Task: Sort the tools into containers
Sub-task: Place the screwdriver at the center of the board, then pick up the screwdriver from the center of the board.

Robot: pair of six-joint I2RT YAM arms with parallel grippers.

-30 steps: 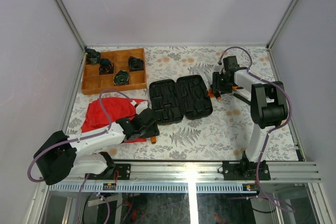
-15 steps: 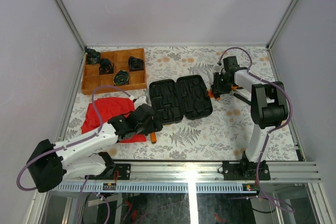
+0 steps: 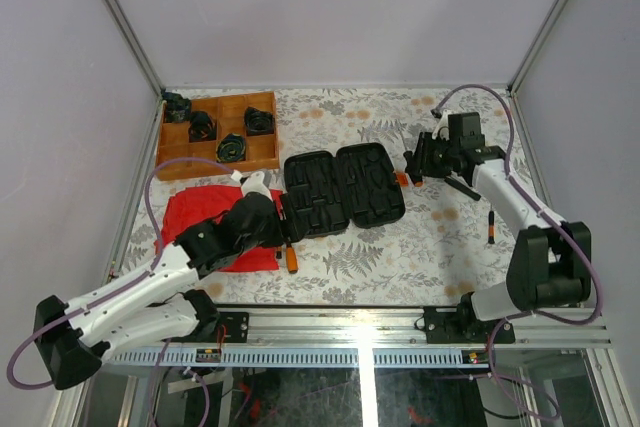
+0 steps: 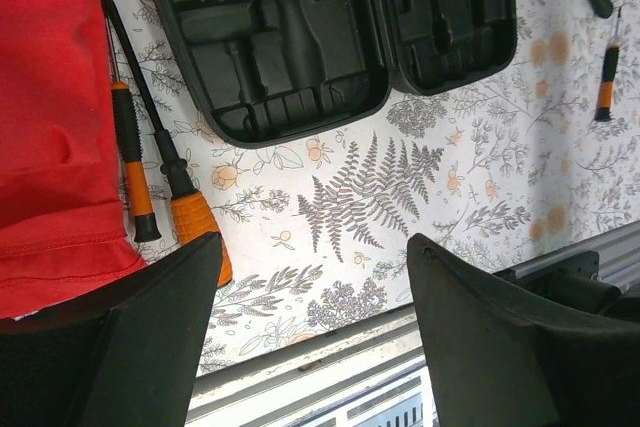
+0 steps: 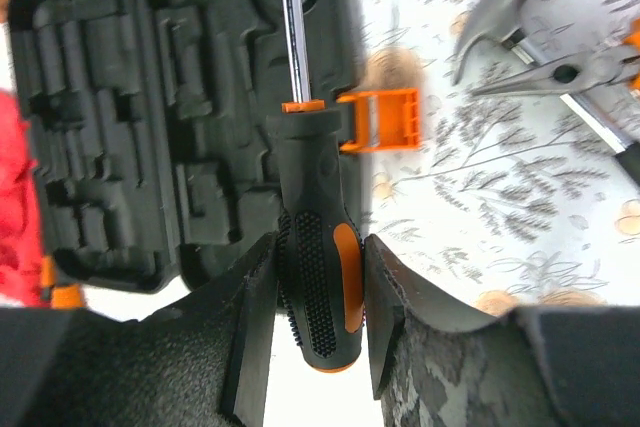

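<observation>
Floral-printed table (image 3: pixel 440 237) fills the space between pale walls, with the open tool case (image 3: pixel 340 192) lying flat at its middle, a wooden tray (image 3: pixel 170 157) at the far left and a red cloth (image 3: pixel 205 217) in front of it.

From above, the left gripper (image 3: pixel 265 219) hangs over the cloth's right edge, just beside the case. Its wrist view alone shows the jaws standing wide with nothing between them (image 4: pixel 315 247), and below them a thick screwdriver (image 4: pixel 175 182) and a slim screwdriver (image 4: pixel 125 147) lying side by side along the cloth (image 4: pixel 50 97), near the case (image 4: pixel 280 37).

The right gripper (image 3: pixel 415 167) is at the case's right end. Only its wrist view shows it clamped (image 5: pixel 320 247) on a black-and-orange screwdriver (image 5: pixel 315 187), shaft pointing over the case's (image 5: pixel 150 117) moulded slots beside the orange latch (image 5: pixel 385 117). Pliers (image 5: pixel 560 67) lie on the table to the right.
</observation>
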